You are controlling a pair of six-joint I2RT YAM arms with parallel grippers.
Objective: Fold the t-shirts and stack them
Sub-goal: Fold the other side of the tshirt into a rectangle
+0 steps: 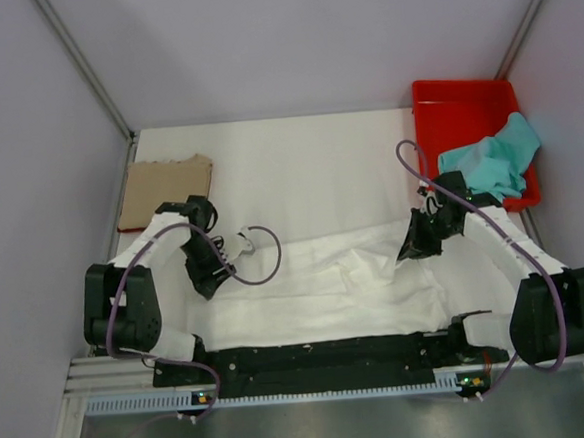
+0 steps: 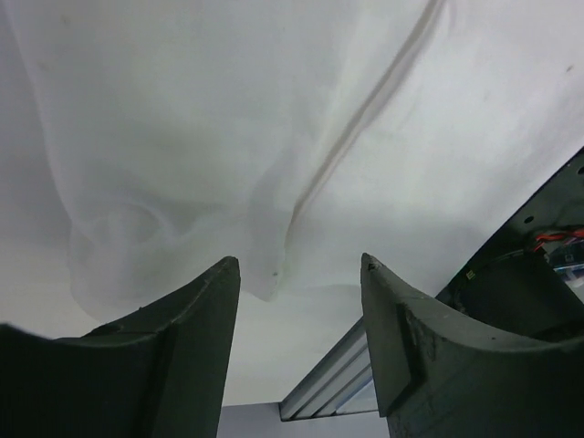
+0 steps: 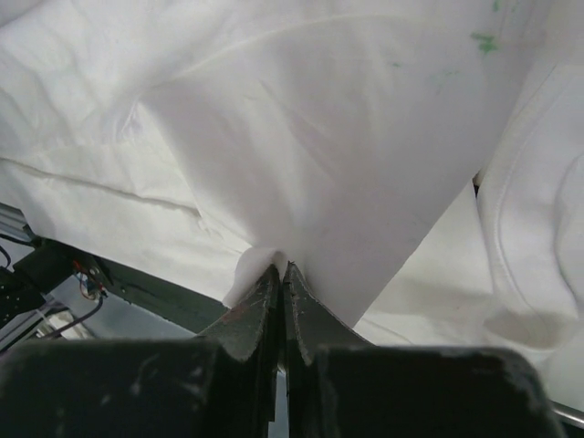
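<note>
White-draped counter (image 1: 298, 158) between grey walls (image 1: 309, 37). White t-shirt (image 1: 317, 287) rumpled along near edge, tan t-shirt (image 1: 167, 191) far left, teal t-shirt (image 1: 493, 160) in red bin (image 1: 445, 118). Left jaws parted, empty; right jaws pinched onto white t-shirt.

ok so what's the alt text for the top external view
A white t-shirt lies rumpled across the near part of the table; the right gripper pinches its right side, and the left gripper hangs open at its left edge. A tan t-shirt lies flat far left; a teal t-shirt spills from a red bin far right.
</note>
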